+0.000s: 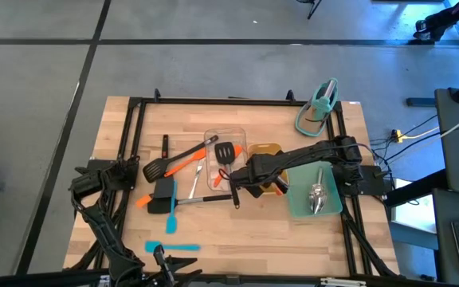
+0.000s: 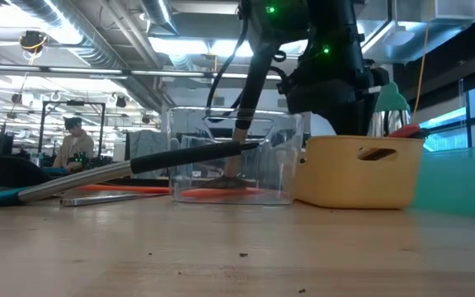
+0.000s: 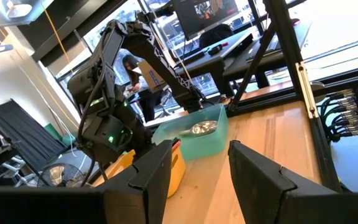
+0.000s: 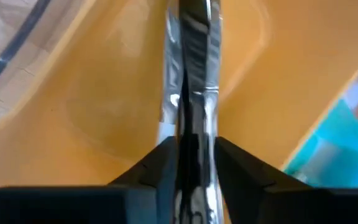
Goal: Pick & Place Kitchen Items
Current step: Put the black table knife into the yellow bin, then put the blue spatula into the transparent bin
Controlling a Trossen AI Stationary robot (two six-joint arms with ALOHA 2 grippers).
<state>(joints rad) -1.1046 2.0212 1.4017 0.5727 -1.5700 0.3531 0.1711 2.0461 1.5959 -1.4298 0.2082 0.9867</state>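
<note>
My right gripper [image 4: 191,165] points steeply down into the yellow tray [image 1: 265,149], opening around shiny steel tongs [image 4: 191,74]. The arm hides this spot in the high view. My left gripper [image 3: 197,168] waits open and level at the table's left side [image 1: 130,171]. A black turner [image 1: 225,151] and an orange spatula [image 2: 213,192] lie in the clear tray [image 1: 213,135]. A steel spoon lies in the teal tray [image 1: 297,199]. More turners [image 1: 174,163] and blue spatulas [image 1: 171,247] lie on the table. My right gripper has the tongs' two steel arms [image 4: 194,130] between its two fingers, one finger [image 4: 157,165] against each outer side. The fingers slant down from above. The tongs stretch ahead over the yellow tray's floor [image 4: 104,112]; whether their far end rests there I cannot tell.
A teal stand [image 1: 319,108] sits at the far right corner. A long black-handled utensil [image 2: 138,169] leans on the clear tray's [image 2: 229,157] near side. Something orange [image 2: 402,129] sticks up out of the yellow tray [image 2: 361,169]. Black frame rails run along the table's edges.
</note>
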